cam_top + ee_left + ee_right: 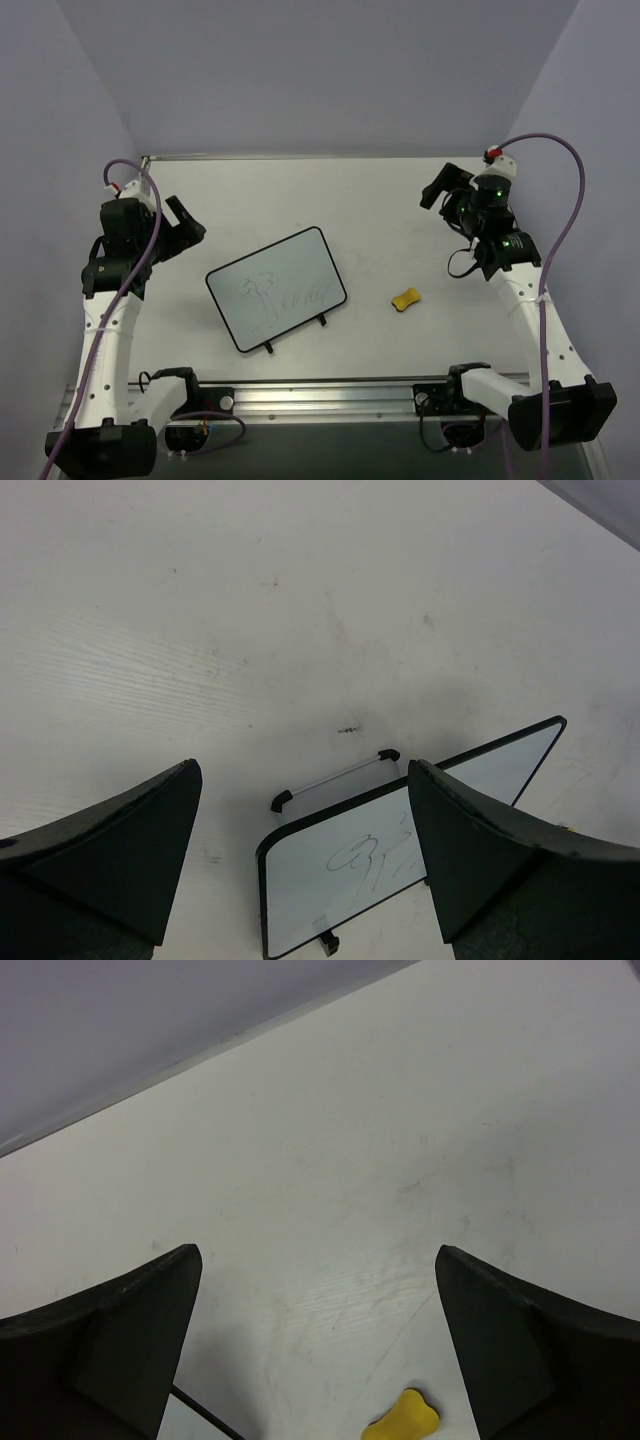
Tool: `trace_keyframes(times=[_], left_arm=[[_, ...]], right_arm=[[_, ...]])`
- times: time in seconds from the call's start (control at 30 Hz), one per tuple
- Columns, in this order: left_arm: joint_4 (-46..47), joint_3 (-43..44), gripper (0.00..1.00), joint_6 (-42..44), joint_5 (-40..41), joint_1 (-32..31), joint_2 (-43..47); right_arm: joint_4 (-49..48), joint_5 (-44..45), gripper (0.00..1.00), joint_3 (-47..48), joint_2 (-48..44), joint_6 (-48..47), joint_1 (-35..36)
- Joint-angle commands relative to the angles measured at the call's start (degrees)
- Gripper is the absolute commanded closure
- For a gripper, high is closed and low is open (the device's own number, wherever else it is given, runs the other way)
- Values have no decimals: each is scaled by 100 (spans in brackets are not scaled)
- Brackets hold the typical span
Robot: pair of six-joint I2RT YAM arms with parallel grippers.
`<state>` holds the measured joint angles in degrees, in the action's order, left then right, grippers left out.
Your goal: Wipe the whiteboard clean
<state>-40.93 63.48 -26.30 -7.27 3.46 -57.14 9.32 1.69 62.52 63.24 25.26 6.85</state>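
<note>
Left gripper (301, 764): jaws spread wide and holding nothing, poised above the left side of the desk (350, 200), near the upper left edge of the whiteboard (277, 289); from the wrist, a corner of the board shows between the two fingers (110, 860)
Right gripper (317, 1249): likewise wide open and empty, raised over the far right of the desk, well apart from the whiteboard
Whiteboard: left of the desk's centre, turned at a slant, two small black feet (322, 320) on its near edge, dark scribbles (265, 288) across its white face
Sponge (405, 298): small and yellow, alone on the desk to the right of the whiteboard, between it and the right arm (525, 290), touching neither
</note>
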Motion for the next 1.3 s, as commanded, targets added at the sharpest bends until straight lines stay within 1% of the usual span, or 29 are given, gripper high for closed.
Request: trace_keyframes(times=[0.0,0.33,0.6,0.7,0.83,0.97,1.03,1.07,1.1,1.17,1.2,1.23,1.27], left_arm=[[226,77,6,82,76,-12,37],[252,41,6,90,76,-12,37],[173,68,6,117,94,-13,19],[190,41,6,91,85,-13,-7],[225,41,6,73,50,-12,10],[234,6,6,55,-38,-12,37],[260,-11,6,38,-117,-4,37],[269,-38,6,38,-143,-4,37],[287,-46,6,20,-161,-4,54],[296,-47,6,11,-222,5,81],[305,-47,6,11,-222,-4,116],[305,-38,6,11,-231,5,133],[305,-38,6,11,-249,5,151]], right_arm=[[78,226,0,58,-75,-12,44],[219,384,0,58,-58,-3,44],[939,867,0,147,276,225,44],[1037,982,1,-73,364,462,44],[1142,982,4,-556,548,892,44],[1291,807,11,-1004,733,1341,114],[1414,876,12,-1136,760,1727,429],[1475,1146,13,-1233,777,1902,614],[1537,1306,14,-1251,795,2304,1059],[1669,1552,15,-1277,909,2772,1501],[1730,1832,15,-1304,953,3044,1738],[1844,1982,15,-1321,1031,3604,2167],[1923,2123,17,-1339,1076,3896,2328]])
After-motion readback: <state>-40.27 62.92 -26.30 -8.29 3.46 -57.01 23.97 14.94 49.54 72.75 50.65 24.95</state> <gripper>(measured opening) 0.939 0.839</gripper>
